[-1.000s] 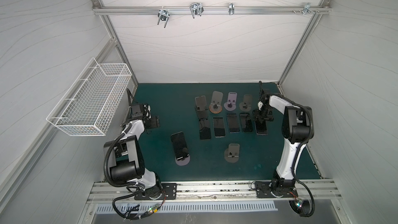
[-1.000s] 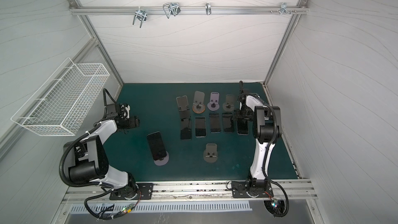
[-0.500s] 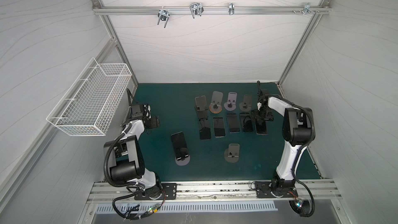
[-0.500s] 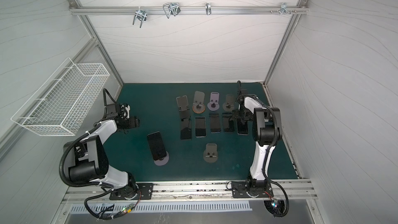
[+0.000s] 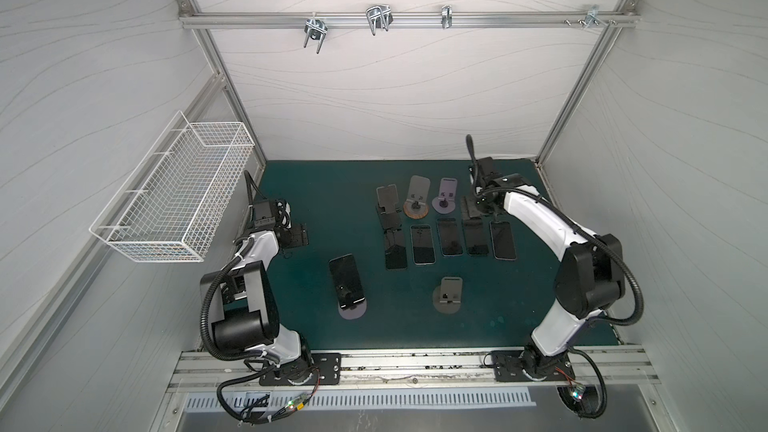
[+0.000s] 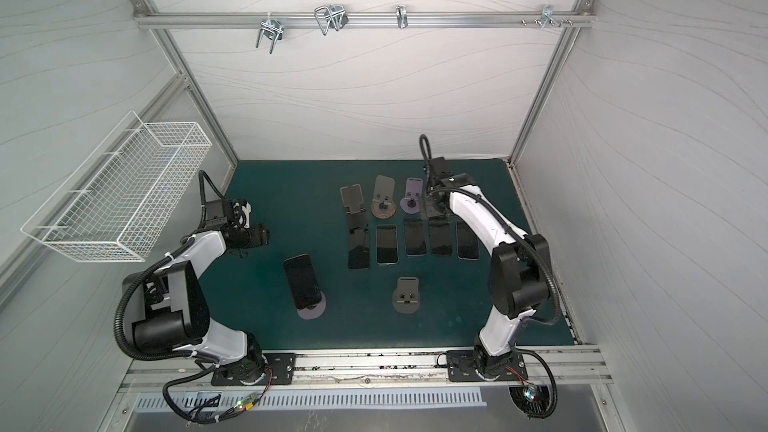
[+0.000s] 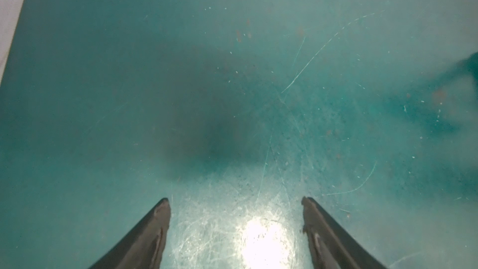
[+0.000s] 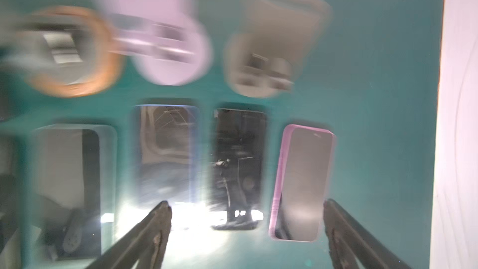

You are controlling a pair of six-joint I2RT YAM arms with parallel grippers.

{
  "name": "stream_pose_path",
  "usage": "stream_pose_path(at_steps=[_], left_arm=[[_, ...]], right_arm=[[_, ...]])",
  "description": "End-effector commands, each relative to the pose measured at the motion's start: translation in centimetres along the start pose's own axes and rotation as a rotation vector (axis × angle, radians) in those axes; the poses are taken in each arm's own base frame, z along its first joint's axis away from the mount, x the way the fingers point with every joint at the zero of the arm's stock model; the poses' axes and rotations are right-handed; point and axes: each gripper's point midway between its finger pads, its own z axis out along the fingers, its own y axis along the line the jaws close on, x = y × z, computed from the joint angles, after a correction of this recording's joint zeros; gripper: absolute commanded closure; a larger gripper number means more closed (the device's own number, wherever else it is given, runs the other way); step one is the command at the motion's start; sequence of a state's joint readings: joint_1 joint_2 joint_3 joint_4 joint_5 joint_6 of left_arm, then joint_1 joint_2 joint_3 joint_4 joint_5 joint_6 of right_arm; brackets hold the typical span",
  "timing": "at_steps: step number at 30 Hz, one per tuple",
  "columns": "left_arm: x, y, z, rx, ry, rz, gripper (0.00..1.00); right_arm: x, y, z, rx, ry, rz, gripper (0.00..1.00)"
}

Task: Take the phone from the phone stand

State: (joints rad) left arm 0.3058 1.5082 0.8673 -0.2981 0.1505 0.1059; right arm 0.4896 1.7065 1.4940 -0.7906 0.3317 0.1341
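Observation:
A dark phone [image 5: 346,279] [image 6: 302,280] leans on a lilac round phone stand [image 5: 353,311] [image 6: 312,310] at the front left of the green mat in both top views. No gripper touches it. My right gripper [image 5: 473,210] [image 8: 246,204] hovers open and empty at the back right, over the row of flat phones. A pink-cased phone [image 8: 302,182] [image 5: 503,239] lies flat just ahead of its right fingertip [image 8: 329,207]. My left gripper [image 5: 297,236] [image 7: 235,200] stands open over bare mat at the far left.
Several phones [image 5: 422,244] lie flat in a row mid-mat. Empty stands stand behind them: dark [image 5: 388,205], orange-rimmed [image 5: 417,203], lilac [image 5: 445,199] and grey [image 8: 269,55]. Another grey stand [image 5: 448,295] sits in front. A wire basket [image 5: 178,193] hangs on the left wall.
My right gripper has opened wider and drawn back and to the left, away from the pink-cased phone, which stays flat on the mat. The left arm has not moved.

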Motion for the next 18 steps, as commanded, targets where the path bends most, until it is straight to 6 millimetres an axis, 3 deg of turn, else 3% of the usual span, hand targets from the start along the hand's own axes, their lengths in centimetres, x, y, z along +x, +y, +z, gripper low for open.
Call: stream_pose_path(at_steps=[1, 7, 12, 18], left_arm=[[-1.3, 0.1, -0.4, 0.001, -0.024, 0.019, 0.19], [-1.4, 0.0, -0.5, 0.007, -0.034, 0.024, 0.19], [-1.3, 0.0, -0.6, 0.007, -0.035, 0.023, 0.19], [-1.3, 0.0, -0.6, 0.005, -0.035, 0.022, 0.19]], right_arm=[[-1.4, 5.4, -4.4, -0.03, -0.096, -0.111, 0.06], [-0.6, 15.6, -9.3, -0.242, -0.176, -0.188, 0.06], [1.0, 22.2, -13.3, -0.283, -0.254, -0.248, 0.01], [4.2, 29.3, -17.4, -0.45, -0.259, -0.245, 0.01]])
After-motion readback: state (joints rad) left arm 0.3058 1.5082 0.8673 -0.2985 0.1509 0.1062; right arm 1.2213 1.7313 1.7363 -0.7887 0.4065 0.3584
